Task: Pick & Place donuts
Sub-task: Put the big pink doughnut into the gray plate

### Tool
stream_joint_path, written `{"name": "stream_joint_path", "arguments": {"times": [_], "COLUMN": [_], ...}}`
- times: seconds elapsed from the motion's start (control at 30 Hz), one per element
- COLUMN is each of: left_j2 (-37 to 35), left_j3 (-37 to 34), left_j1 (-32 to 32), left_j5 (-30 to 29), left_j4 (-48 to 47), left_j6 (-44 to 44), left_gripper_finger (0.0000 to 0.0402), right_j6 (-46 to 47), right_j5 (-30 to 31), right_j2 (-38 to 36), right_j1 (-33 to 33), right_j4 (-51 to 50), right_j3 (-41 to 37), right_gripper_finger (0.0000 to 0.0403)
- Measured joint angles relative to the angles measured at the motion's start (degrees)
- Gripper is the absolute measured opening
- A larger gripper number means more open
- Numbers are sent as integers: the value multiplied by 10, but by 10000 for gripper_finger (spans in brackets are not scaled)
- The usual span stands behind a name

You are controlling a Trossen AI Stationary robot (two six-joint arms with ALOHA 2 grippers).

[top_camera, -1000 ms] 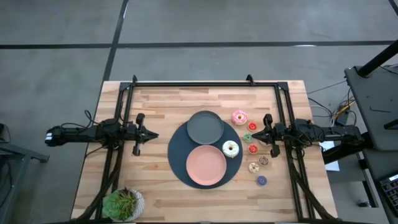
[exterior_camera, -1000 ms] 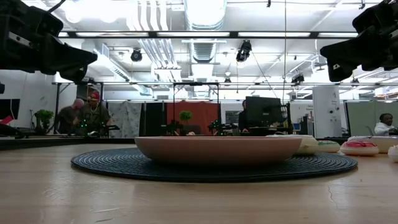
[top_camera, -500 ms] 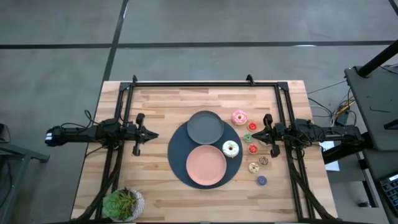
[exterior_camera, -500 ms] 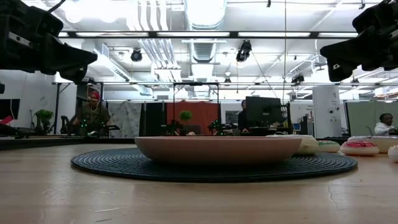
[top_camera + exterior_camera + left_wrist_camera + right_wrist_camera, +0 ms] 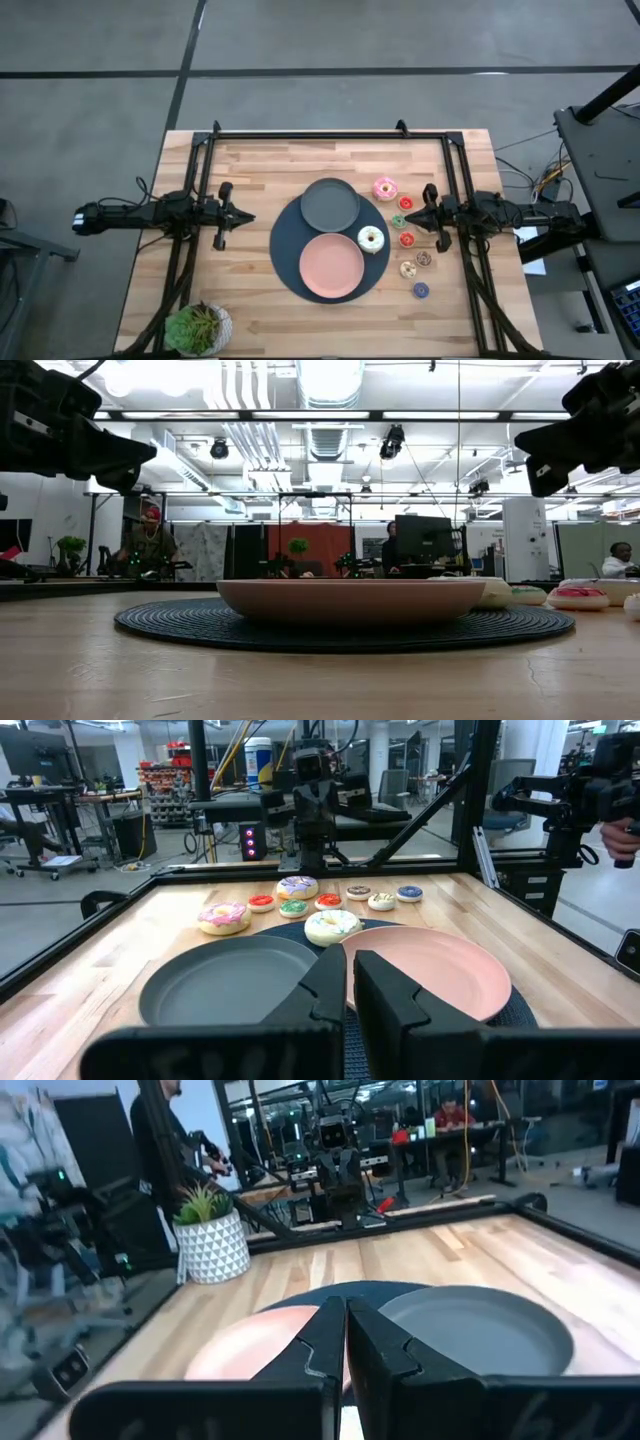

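Note:
The donuts lie on the wood right of a dark round mat (image 5: 285,250): pink-frosted (image 5: 385,189), white-frosted (image 5: 371,239) on the mat's edge, and small red (image 5: 406,239), green (image 5: 398,220), tan (image 5: 408,268), brown (image 5: 423,259) and blue (image 5: 421,290) ones. The lilac donut (image 5: 297,887) shows only in the left wrist view, below my right arm. My right gripper (image 5: 408,213) hangs shut above the small donuts. My left gripper (image 5: 248,216) hovers shut, left of the mat.
A grey plate (image 5: 330,203) and a pink plate (image 5: 333,265) rest on the mat. A potted plant (image 5: 198,328) stands at the near left corner. A black frame (image 5: 330,133) runs along the far edge and both sides. People sit in the room beyond.
My right gripper has edged slightly toward the table's left, staying above the small donuts. The donuts and plates have stayed in place.

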Motion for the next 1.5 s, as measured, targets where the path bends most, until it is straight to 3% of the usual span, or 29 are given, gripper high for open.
{"name": "stream_joint_path", "arguments": {"times": [0.23,0.43,0.9,1.17,1.5], "left_j2": [0,0,0,0,0], "left_j3": [0,0,0,0,0], "left_j1": [0,0,0,0,0], "left_j5": [0,0,0,0,0], "left_j4": [0,0,0,0,0], "left_j6": [0,0,0,0,0], "left_gripper_finger": [0,0,0,0,0], "right_j6": [-1,-3,-47,-118,-165], "right_j5": [0,3,162,179,179], "right_j2": [0,0,0,13,105], "right_j1": [0,0,-1,-1,0], "right_j4": [74,206,557,558,524], "right_j3": [0,0,14,134,318], "right_gripper_finger": [9,9,9,9,9]}}
